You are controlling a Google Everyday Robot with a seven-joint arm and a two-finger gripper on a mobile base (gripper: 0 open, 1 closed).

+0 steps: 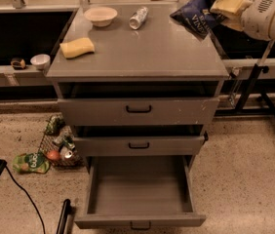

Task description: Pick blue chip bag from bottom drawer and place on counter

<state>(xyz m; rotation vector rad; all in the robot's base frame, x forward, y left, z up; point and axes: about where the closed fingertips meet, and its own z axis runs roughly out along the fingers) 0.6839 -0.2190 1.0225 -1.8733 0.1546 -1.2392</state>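
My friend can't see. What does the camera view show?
The robot's claw holds the blue chip bag in the air above the back right corner of the grey counter. Below, the bottom drawer is pulled open. A yellow sponge, a white bowl and a silver can lie on the counter.

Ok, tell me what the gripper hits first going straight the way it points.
The gripper, shut on the blue chip bag, points left over the counter: probably the silver can, unless it passes above.

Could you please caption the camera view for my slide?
Gripper holds blue chip bag over far counter corner; bottom drawer open.
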